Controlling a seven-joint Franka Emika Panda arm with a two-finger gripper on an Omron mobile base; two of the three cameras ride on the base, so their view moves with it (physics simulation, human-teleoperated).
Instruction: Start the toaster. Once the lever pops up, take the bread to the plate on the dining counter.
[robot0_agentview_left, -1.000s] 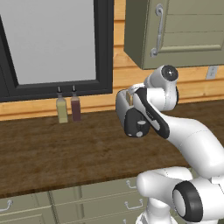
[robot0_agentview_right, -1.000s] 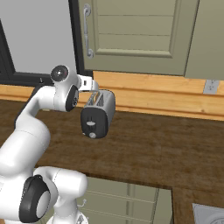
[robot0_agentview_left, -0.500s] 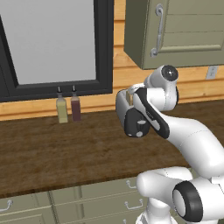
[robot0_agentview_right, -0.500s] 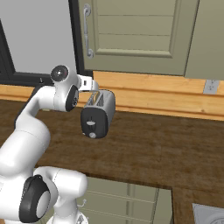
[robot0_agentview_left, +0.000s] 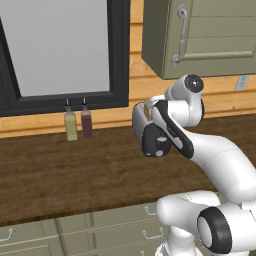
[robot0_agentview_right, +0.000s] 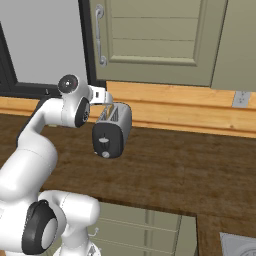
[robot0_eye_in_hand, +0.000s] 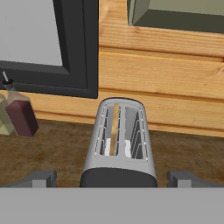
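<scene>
Sitting dead centre in the hand view: the toaster (robot0_eye_in_hand: 119, 144), silver-grey, two slots facing up, on the dark wood worktop (robot0_eye_in_hand: 57, 153) right against the honey-coloured wall boards. In the left slot, a thin pale tan edge standing upright, most likely the bread (robot0_eye_in_hand: 114, 131); sunk deep enough that little beyond the edge shows. Right slot looks like bare wire guides and nothing else. Black end face cut off along the bottom of that view, so no lever to be seen there.

From the right base view, same toaster (robot0_agentview_right: 113, 129) in the middle-left of the frame, black end face turned toward the camera, with a small light-grey lever (robot0_agentview_right: 104, 141) on it and a round knob lower down. Hard to say how far up its track the lever sits. In the left base view, toaster (robot0_agentview_left: 150, 131) half hidden behind the white forearm, one slot partly visible.

Gripper (robot0_eye_in_hand: 113, 178) spread wide, holding nothing: fingertips (robot0_eye_in_hand: 43, 178) poking up at the bottom left and bottom right of the hand view, one on each side of the toaster's near end, well apart from it.

Upper-left side of the left base view: two small bottles below the black window frame, one yellowish (robot0_agentview_left: 70, 125), one dark red (robot0_agentview_left: 86, 122), standing just beside each other. Contents not readable beyond colour.
</scene>
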